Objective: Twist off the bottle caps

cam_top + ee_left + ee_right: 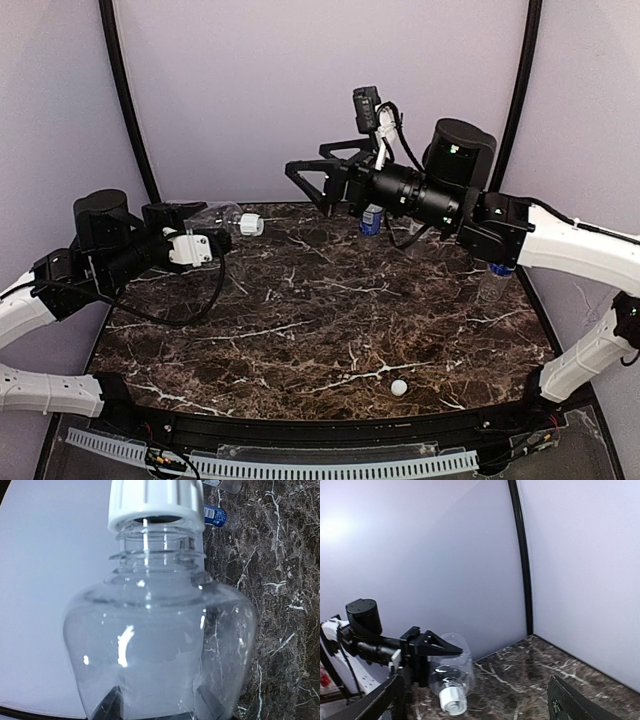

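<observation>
White links (570, 245), black joints (460, 150), black cable (215, 295); left pincer (215, 226), right pincer (308, 186) black

A dark brown marble-patterned table (300, 320) with white veins takes up the bottom of the enclosure, and a white perforated strip (300, 467) runs along its near edge. Plain pale lavender-grey walls (320, 90) rise behind it and at both sides, with black curved poles (123, 90) running up where the panels meet. In the right wrist view, soft light leaves a bright patch (335, 530) high on the left side wall.
</observation>
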You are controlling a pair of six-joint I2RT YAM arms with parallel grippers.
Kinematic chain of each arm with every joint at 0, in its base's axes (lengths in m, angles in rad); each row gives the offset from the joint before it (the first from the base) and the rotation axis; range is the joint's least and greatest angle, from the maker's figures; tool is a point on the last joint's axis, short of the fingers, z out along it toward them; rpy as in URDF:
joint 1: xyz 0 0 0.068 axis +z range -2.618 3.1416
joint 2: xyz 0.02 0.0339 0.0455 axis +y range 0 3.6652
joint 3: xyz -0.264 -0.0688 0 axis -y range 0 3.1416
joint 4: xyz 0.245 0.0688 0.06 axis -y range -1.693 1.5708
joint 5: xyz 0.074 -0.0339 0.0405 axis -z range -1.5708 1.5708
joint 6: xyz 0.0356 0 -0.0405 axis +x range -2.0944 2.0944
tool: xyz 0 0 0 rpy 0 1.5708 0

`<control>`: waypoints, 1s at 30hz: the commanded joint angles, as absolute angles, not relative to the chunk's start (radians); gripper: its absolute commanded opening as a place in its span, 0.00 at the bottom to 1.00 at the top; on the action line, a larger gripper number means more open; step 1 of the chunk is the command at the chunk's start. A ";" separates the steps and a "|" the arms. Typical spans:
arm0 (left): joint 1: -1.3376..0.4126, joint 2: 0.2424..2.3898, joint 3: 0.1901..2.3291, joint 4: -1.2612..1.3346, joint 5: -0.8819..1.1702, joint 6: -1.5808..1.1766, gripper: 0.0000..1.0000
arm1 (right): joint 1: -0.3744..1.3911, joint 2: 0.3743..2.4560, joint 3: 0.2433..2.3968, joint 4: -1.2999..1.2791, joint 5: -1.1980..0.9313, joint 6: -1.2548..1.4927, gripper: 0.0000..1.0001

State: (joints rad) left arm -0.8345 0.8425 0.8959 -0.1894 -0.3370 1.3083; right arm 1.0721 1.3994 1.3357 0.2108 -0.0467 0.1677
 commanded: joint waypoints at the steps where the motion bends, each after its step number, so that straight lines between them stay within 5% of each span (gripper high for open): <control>1: -0.838 0.846 0.867 0.035 -0.411 1.418 0.47 | 1.069 1.506 1.409 0.097 -0.172 0.704 0.92; 13: -0.841 0.850 0.837 0.100 -0.427 1.509 0.47 | 1.052 1.654 1.506 0.218 -0.309 0.774 0.73; 24: -0.841 0.851 0.844 0.108 -0.418 1.509 0.47 | 1.047 1.737 1.499 0.297 -0.328 0.874 0.71; 30: -0.840 0.847 0.842 0.099 -0.412 1.505 0.47 | 1.047 1.748 1.489 0.360 -0.341 0.870 0.35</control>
